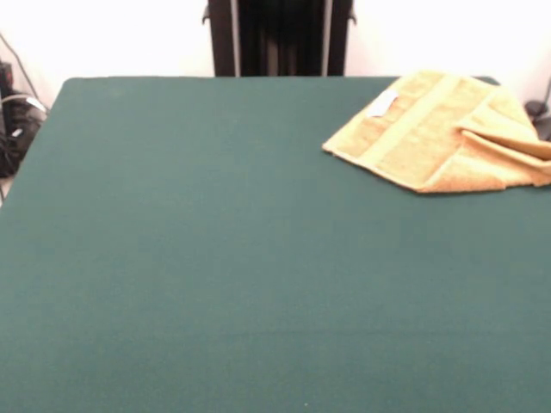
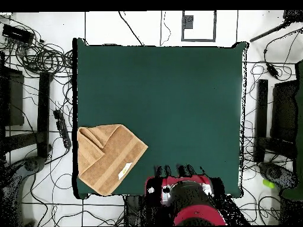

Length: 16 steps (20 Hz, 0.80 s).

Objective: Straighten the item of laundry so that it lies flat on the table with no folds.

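The towel (image 2: 109,156) is seen folded at the table's (image 2: 171,94) near left corner, beside the robot base (image 2: 190,204).

The front view looks from low across the large dark green felt-covered table (image 1: 215,258) toward the black robot pedestal (image 1: 280,36) at 12 o'clock, close enough that the table's near edge and right side run out of frame. The overhead view looks straight down from high up, taking in the whole table (image 2: 177,94) and the cabled floor around it, with the red and black robot base (image 2: 190,204) at 6 o'clock. Both views share the tabletop and the golden-orange terry-cloth towel (image 1: 439,129), at 2 o'clock in front, at 8 o'clock (image 2: 109,156) overhead.
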Tool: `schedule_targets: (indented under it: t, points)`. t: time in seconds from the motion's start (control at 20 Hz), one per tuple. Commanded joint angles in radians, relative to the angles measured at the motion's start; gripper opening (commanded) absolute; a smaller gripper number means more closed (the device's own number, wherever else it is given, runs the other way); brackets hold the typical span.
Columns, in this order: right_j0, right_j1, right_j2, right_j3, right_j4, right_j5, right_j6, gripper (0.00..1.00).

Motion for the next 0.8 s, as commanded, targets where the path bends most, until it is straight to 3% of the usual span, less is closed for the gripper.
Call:
schedule_targets:
  t: [0.05, 0.45, 0.8]
  points:
    - [0.023, 0.005, 0.028, -0.092, -0.29, 0.127, 0.337, 1.0]
    - [0.047, 0.029, -0.033, -0.067, -0.137, 0.058, 0.318, 1.0]
    - [0.092, 0.103, -0.033, -0.032, 0.114, -0.122, 0.217, 1.0]
